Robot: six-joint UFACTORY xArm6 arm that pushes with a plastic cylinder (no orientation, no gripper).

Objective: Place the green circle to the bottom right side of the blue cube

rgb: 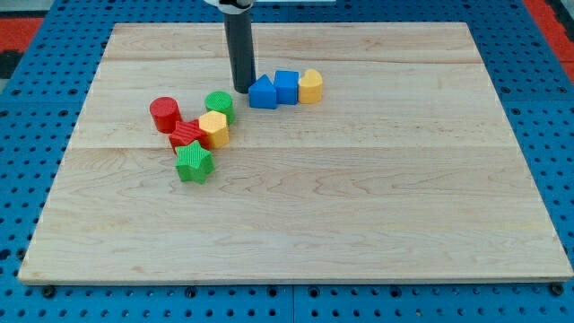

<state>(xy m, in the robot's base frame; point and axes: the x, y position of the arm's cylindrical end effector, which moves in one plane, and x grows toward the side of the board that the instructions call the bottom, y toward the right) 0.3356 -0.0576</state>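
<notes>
The green circle (220, 106) stands left of centre, touching the yellow hexagon (214, 128). The blue cube (286, 86) sits up and to the right of it, in a row between a blue triangular block (263, 92) on its left and a yellow heart-like block (310, 86) on its right. My tip (242, 88) rests on the board just left of the blue triangular block, up and to the right of the green circle, touching neither that I can tell.
A red cylinder (165, 114), a red star-like block (187, 135) and a green star (194, 162) cluster at the view's left beside the yellow hexagon. The wooden board (359, 206) lies on a blue pegboard surface (27, 54).
</notes>
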